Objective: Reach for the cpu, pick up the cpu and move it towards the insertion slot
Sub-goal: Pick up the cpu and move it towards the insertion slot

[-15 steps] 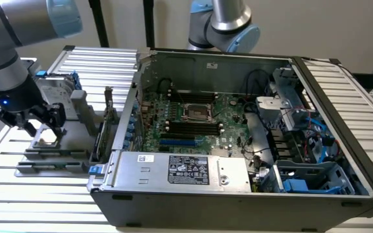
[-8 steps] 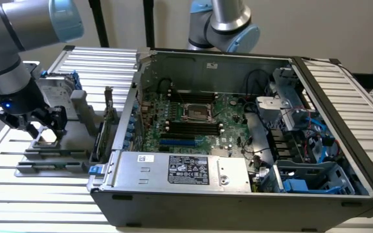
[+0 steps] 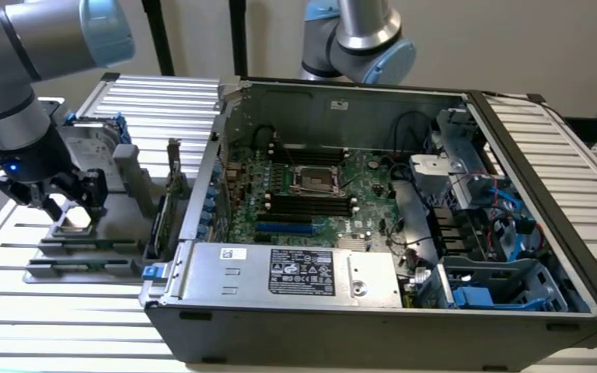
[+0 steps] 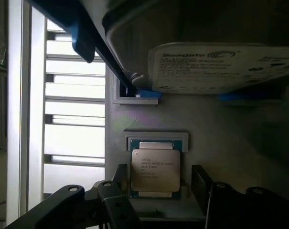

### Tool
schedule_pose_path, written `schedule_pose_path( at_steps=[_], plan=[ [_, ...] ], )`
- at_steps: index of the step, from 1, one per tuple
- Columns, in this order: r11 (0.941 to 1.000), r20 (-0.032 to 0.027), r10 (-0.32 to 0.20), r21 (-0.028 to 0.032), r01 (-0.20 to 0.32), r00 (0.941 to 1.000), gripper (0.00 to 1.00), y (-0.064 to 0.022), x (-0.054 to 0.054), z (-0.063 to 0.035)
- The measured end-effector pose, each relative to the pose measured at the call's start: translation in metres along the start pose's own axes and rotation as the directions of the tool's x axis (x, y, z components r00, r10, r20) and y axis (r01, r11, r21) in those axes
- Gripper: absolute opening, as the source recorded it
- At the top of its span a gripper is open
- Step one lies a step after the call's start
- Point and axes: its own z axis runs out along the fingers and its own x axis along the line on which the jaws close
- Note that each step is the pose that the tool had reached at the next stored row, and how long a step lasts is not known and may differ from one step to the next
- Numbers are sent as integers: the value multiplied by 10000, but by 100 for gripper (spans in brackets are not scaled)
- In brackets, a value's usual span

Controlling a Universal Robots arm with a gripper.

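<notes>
Hard drive (image 4: 220, 67) label apparently reads "Seagate"; cpu (image 4: 155, 169) print illegible.

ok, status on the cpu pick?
Gripper open, fingers either side of the cpu, not closed on it. It lies flat in the grey holder, not lifted. Hard drive beside it, apart; nothing over the cpu.

I see a plain pale wall (image 3: 527, 47) across the top, two dark posts (image 3: 158, 35) at upper left, and a slatted metal tabletop (image 3: 60, 326) along the bottom, brightly lit.
</notes>
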Motion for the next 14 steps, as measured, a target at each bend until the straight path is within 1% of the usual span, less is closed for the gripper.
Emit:
schedule_pose_path(
  at_steps=[4,7,10,14],
  plan=[
    [10000,-1,0,40,0,10000,65,39,12,13],
    [10000,-7,1,91,-1,10000,65,53,42,28],
    [9999,-6,0,100,0,10000,65,53,45,34],
    [10000,-2,1,98,-1,10000,65,54,42,40]
  ],
)
